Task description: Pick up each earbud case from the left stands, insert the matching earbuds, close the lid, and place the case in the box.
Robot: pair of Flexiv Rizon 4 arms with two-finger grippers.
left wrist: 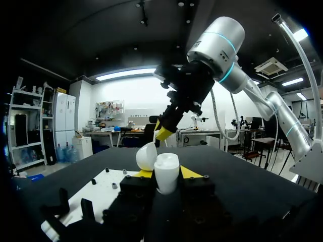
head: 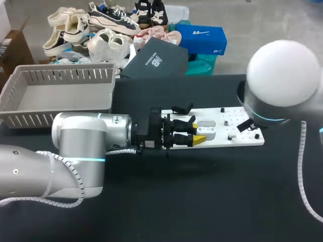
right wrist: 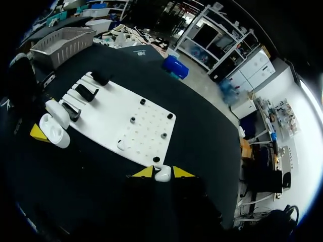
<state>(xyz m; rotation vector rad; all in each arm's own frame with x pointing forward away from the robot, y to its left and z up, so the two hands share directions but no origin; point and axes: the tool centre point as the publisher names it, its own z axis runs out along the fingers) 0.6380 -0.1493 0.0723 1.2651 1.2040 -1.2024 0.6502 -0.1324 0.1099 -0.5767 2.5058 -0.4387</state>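
My left gripper [left wrist: 166,172] is clamped on the open earbud case [left wrist: 166,176], held over the white board [head: 242,137]. My right gripper [right wrist: 162,172] pinches one earbud [right wrist: 162,175]. Hazard: a tilted earbud may jam at its socket or drop onto the desk [head: 202,191].

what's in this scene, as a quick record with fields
left end effector: shut on the earbud case
case lid: open
right end effector: shut on an earbud, near the board's edge
board: white, with black stands at one end
box: grey, slatted, at the table's far left
task stage: case not yet in the box
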